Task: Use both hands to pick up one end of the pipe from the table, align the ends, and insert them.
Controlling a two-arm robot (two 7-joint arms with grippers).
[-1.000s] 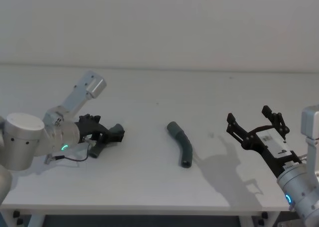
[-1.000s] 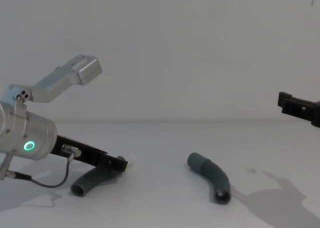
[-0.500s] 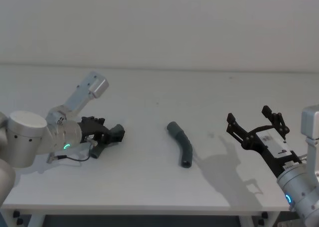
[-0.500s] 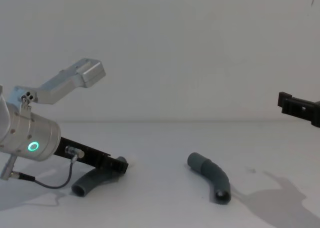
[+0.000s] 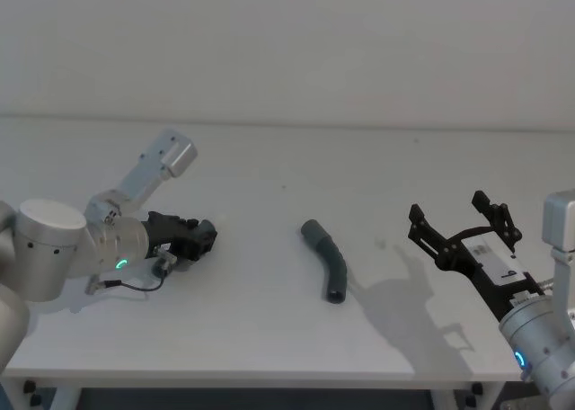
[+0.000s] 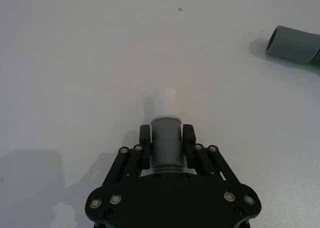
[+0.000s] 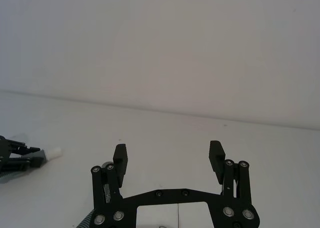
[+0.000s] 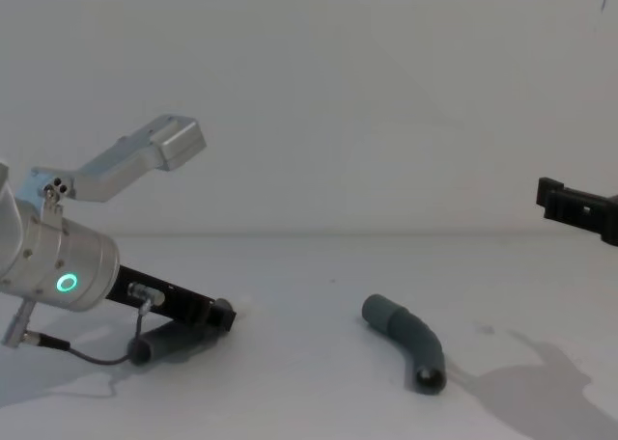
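My left gripper [image 5: 203, 236] is at the left of the table [image 5: 269, 167], shut on one dark grey pipe piece [image 6: 165, 143]. Its narrow, pale end [image 6: 165, 99] sticks out past the fingertips, low over the table. In the chest view the held piece [image 8: 166, 343] runs back under the left gripper [image 8: 222, 316]. The other pipe piece [image 5: 327, 261] lies bent at the table's middle, its wide cuff [image 6: 291, 38] open toward the left gripper. My right gripper [image 5: 461, 227] hovers open to the right of it, with nothing between the fingers [image 7: 120, 158].
A bare white wall [image 5: 287, 41] rises behind the table. The table's front edge [image 5: 269, 381] runs close below both arms. A thin cable [image 8: 87, 353] loops under the left wrist.
My left gripper has rolled and closed on its pipe piece, which now lines up with the fingers instead of slanting across them. The right arm and the middle piece have not moved.
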